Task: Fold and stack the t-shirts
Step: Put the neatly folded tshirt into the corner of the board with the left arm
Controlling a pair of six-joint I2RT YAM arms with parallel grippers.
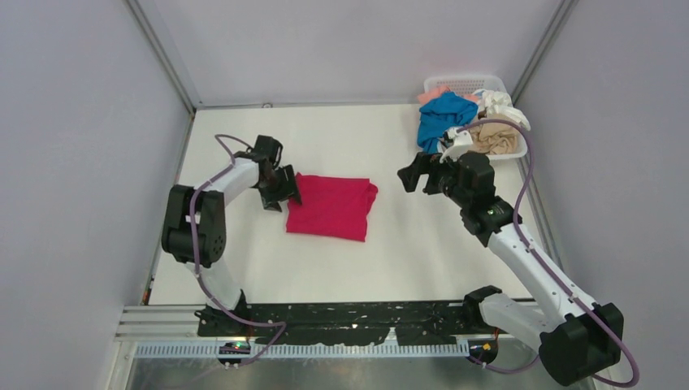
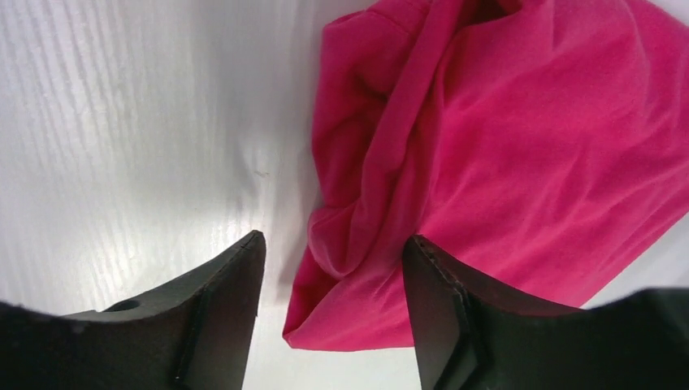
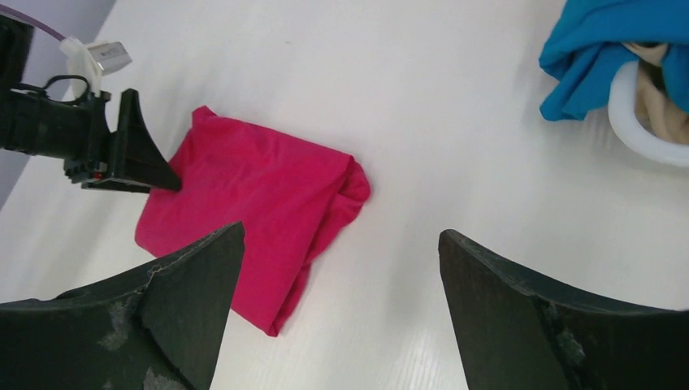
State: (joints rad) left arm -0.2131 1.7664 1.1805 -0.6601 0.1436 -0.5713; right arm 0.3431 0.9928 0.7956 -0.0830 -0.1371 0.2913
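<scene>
The magenta-red t-shirt (image 1: pixel 331 207) lies folded on the white table, left of centre. It also shows in the left wrist view (image 2: pixel 504 154) and the right wrist view (image 3: pixel 252 203). My left gripper (image 1: pixel 280 193) is open at the shirt's left edge, its jaws straddling a corner of the cloth (image 2: pixel 333 244). My right gripper (image 1: pixel 413 177) is open and empty above bare table, to the right of the shirt. Blue (image 1: pixel 443 118), tan (image 1: pixel 496 140), white (image 1: pixel 500 101) and peach-pink (image 1: pixel 433 93) t-shirts are heaped in the basket at the back right.
The white lattice basket (image 1: pixel 463 83) stands in the back right corner; its rim shows in the right wrist view (image 3: pixel 630 122), with the blue shirt (image 3: pixel 601 49) hanging over it. Grey walls close in the table on three sides.
</scene>
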